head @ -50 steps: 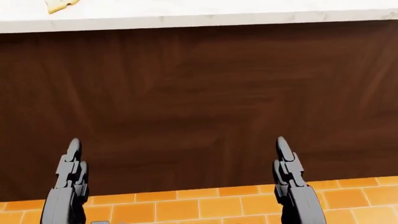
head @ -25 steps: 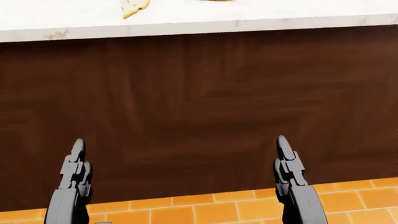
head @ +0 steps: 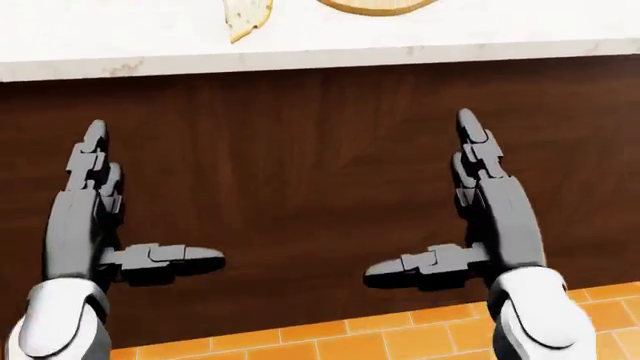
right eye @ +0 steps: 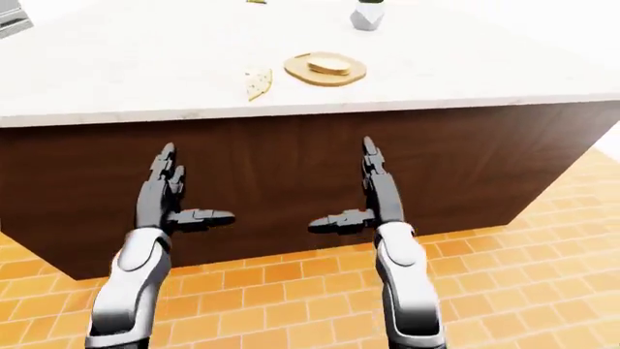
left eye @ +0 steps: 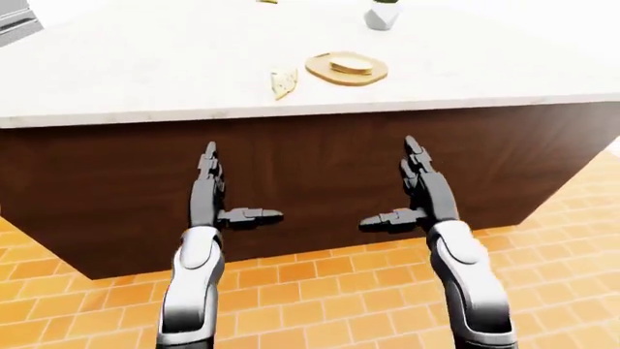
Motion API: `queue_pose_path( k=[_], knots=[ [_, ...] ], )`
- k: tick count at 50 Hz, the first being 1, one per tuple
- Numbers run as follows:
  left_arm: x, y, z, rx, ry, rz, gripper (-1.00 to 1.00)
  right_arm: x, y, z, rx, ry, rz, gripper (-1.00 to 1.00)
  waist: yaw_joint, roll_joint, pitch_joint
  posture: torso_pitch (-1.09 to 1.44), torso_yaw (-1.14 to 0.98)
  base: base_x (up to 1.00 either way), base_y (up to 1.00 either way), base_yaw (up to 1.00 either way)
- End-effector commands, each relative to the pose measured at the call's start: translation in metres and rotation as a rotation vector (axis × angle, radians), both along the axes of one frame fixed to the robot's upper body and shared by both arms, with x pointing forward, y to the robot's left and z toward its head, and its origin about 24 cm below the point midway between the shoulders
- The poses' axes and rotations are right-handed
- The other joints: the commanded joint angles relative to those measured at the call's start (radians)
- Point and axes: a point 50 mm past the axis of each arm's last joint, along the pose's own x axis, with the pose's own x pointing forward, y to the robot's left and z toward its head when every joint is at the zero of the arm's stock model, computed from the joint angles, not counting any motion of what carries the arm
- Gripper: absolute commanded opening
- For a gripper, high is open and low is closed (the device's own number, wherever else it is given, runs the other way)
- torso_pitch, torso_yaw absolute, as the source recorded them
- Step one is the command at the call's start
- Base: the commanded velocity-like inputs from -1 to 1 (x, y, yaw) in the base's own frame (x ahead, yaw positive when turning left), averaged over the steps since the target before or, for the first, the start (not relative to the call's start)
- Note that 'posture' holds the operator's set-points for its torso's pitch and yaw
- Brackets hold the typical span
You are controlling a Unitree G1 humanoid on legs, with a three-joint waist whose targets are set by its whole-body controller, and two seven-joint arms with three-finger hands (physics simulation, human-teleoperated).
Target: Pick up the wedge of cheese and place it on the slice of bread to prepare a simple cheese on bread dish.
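Cheese wedge (left eye: 283, 82) sits on the desk (left eye: 145, 73) just left of the bread (left eye: 352, 65) on its board; both robot hands hang empty and splayed below the desk edge; left robot hand (left eye: 215, 190) looks slightly nearer than right (left eye: 415, 190); wedge's long axis runs roughly away from the robot

no readable text, labels, numbers, signs
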Motion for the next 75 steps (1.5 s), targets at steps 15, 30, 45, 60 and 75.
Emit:
queue_pose_path(
  k=[15, 30, 45, 60, 75],
  knots=[
    [0.054, 0.004, 0.154, 0.091, -0.157, -0.008, 1.0, 0.071, -0.014, 0.115, -0.045, -0.059, 0.048, 1.0, 0.014, -0.042, -0.006, 0.0, 0.0, 0.0, 0.0, 0.0],
    [0.062, 0.005, 0.215, 0.154, -0.204, 0.008, 1.0, 0.092, -0.018, 0.174, -0.073, -0.082, 0.066, 1.0, -0.001, -0.061, -0.002, 0.0, 0.0, 0.0, 0.0, 0.0],
    [0.064, -0.002, 0.231, 0.165, -0.218, -0.005, 1.0, 0.091, -0.022, 0.197, -0.149, -0.091, 0.051, 1.0, -0.02, -0.021, -0.028, 0.0, 0.0, 0.03, 0.0, 0.0],
    [0.062, -0.004, 0.232, 0.167, -0.223, -0.009, 1.0, 0.089, -0.02, 0.205, -0.162, -0.087, 0.058, 1.0, -0.015, -0.031, -0.012, 0.0, 0.0, 0.26, 0.0, 0.0],
    [0.062, -0.008, 0.233, 0.178, -0.224, -0.013, 1.0, 0.088, -0.021, 0.207, -0.188, -0.081, 0.059, 1.0, -0.008, -0.02, -0.015, 0.0, 0.0, 0.31, 0.0, 0.0]
  ],
)
